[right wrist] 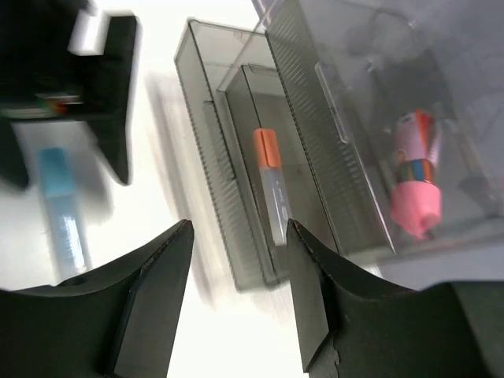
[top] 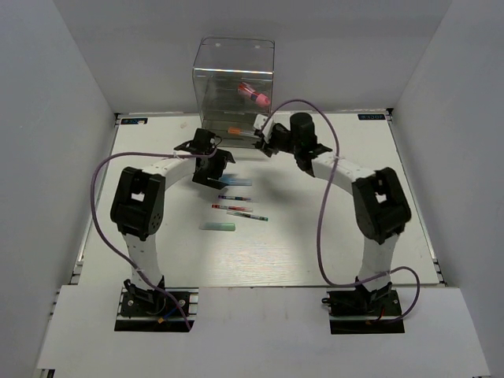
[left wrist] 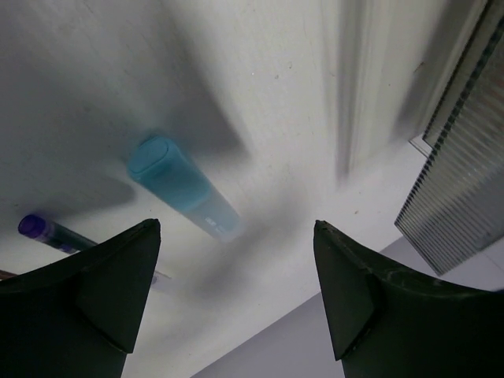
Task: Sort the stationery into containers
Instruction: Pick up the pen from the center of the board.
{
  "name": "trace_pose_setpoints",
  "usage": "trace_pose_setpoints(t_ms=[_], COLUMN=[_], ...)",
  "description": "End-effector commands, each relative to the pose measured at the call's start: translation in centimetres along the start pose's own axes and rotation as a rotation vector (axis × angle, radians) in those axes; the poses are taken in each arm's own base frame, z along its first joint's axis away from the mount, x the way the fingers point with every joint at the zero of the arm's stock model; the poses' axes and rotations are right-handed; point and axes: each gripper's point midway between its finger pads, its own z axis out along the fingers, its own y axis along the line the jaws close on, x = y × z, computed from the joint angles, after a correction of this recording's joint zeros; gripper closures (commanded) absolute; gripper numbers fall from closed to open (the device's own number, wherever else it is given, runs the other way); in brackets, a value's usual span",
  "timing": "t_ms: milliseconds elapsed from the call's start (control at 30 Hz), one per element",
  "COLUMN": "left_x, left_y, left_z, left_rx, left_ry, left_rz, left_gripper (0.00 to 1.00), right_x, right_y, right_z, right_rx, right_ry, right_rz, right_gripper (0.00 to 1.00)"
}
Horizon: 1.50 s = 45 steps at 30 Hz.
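Observation:
The clear box [top: 234, 83] stands at the table's far middle. A pink tube [top: 253, 94] lies on an upper level, also in the right wrist view [right wrist: 413, 189]. An orange marker [top: 234, 131] lies in the dark pulled-out lower drawer [right wrist: 209, 150], also seen from the right wrist [right wrist: 270, 185]. My left gripper [top: 214, 169] is open and empty just above a pale blue bar [left wrist: 183, 187]. My right gripper [right wrist: 239, 228] is open and empty at the drawer's front. A second pale bar [top: 217, 226] and three thin pens [top: 236, 207] lie on the table.
A purple-tipped pen [left wrist: 47, 231] lies in front of the blue bar. The drawer's ribbed front [left wrist: 457, 189] is close on the left gripper's right. White walls enclose the table on three sides. The left gripper [right wrist: 94, 87] shows blurred in the right wrist view.

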Motion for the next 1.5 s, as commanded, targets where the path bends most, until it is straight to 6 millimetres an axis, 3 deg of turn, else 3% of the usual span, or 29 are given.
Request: trace_pose_setpoints(t_ms=[0,67,100,133,200,233,267,467,867,967,1067,1100,1133,1200,1233,1300,1367,1467], left_x=[0.2,-0.1,0.0,-0.1,-0.3,-0.3,-0.5,-0.7,-1.0,-1.1,-1.1,-1.1,-1.1,-0.4,-0.3,0.3,0.8,1.5], left_y=[0.2,-0.4,0.4,-0.2,0.5,0.5,0.7,2.2,3.2,3.3,4.0,3.8,4.6,3.3,4.0,2.7,2.1,-1.0], left_z=[-0.3,0.4,0.5,0.4,0.8,0.8,0.8,2.0,3.4,3.3,3.4,3.1,3.4,2.9,2.9,2.8,1.6,-0.8], left_rx=[-0.075,-0.097,-0.147,-0.149,-0.190,-0.191,-0.202,-0.285,-0.381,-0.381,-0.395,-0.382,-0.396,-0.323,-0.321,-0.239,-0.178,-0.028], left_ry=[-0.003,-0.012,-0.011,-0.011,-0.022,-0.022,-0.034,-0.037,-0.027,-0.023,-0.017,-0.016,-0.014,0.014,0.026,0.053,0.069,0.082], left_rz=[-0.005,-0.006,-0.011,-0.011,-0.013,-0.013,-0.013,0.017,0.088,0.112,0.135,0.147,0.146,0.155,0.162,0.176,0.190,0.207], left_gripper=[0.13,0.20,0.22,0.29,0.31,0.32,0.34,0.30,0.29,0.38,0.54,0.64,0.68,0.75,0.80,0.84,0.90,0.95], right_x=[-4.1,-4.9,-3.9,-4.7,-3.0,-3.9,-3.4,-3.3,-3.4,-3.6,-3.8,-3.8,-3.5,-3.7,-3.7,-3.5,-3.5,-2.8], right_y=[-0.2,0.2,1.4,1.2,2.8,2.4,3.0,3.4,4.5,4.7,5.0,5.0,5.3,5.4,5.5,5.8,6.0,7.1], right_z=[-3.6,-4.9,-5.9,-6.7,-7.6,-8.4,-8.8,-11.0,-12.5,-12.7,-13.0,-13.1,-13.1,-13.3,-13.4,-13.5,-13.9,-14.1], right_rx=[0.037,0.044,0.035,0.047,0.031,0.051,0.044,0.069,0.068,0.068,0.066,0.066,0.062,0.063,0.061,0.057,0.055,0.018], right_ry=[-0.104,-0.115,-0.093,-0.108,-0.076,-0.089,-0.078,-0.076,-0.081,-0.085,-0.092,-0.092,-0.087,-0.091,-0.090,-0.087,-0.081,-0.063], right_rz=[0.007,0.018,0.041,0.040,0.075,0.066,0.083,0.140,0.172,0.182,0.194,0.197,0.207,0.205,0.204,0.201,0.188,0.184], right_gripper=[0.43,0.43,0.43,0.43,0.43,0.43,0.43,0.43,0.43,0.43,0.43,0.43,0.43,0.43,0.43,0.43,0.43,0.40])
